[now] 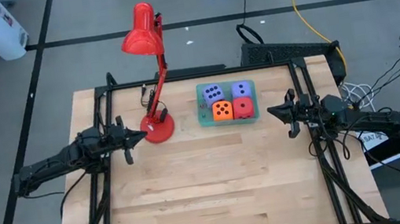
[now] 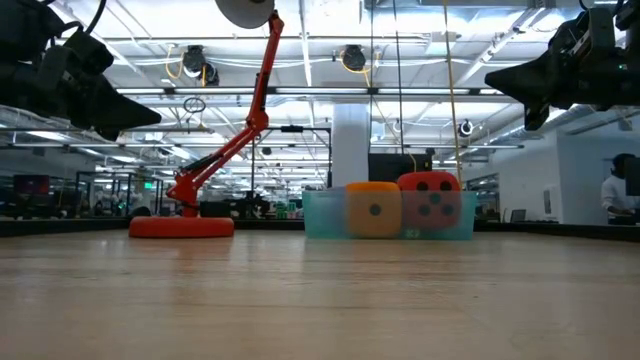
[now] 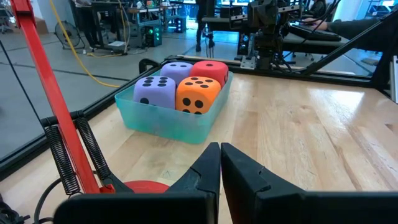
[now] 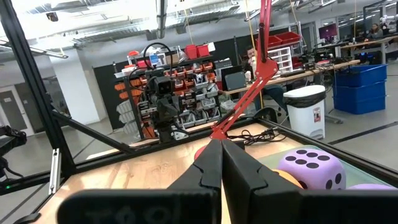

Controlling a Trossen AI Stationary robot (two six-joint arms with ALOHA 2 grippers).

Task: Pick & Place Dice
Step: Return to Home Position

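Observation:
All the dice sit together in a teal tray [image 1: 203,118] at the table's far middle: two purple dice [image 1: 213,93] [image 1: 241,90] at the back, the orange die [image 1: 222,110] and the red die [image 1: 242,108] in front. The left wrist view shows the orange die [image 3: 198,94], the red die [image 3: 209,70] and both purple ones [image 3: 154,92] [image 3: 176,70]. My left gripper [image 1: 140,134] hovers shut at the table's left, beside the lamp base. My right gripper [image 1: 272,112] hovers shut to the right of the tray. Both are raised above the table in the low view.
A red desk lamp stands on its round base [image 1: 158,126] left of the tray, its arm [image 1: 158,74] leaning toward the far edge and its shade [image 1: 140,32] beyond the table. Black frame rails [image 1: 107,181] run along both sides. Bare wood [image 1: 219,188] fills the near half.

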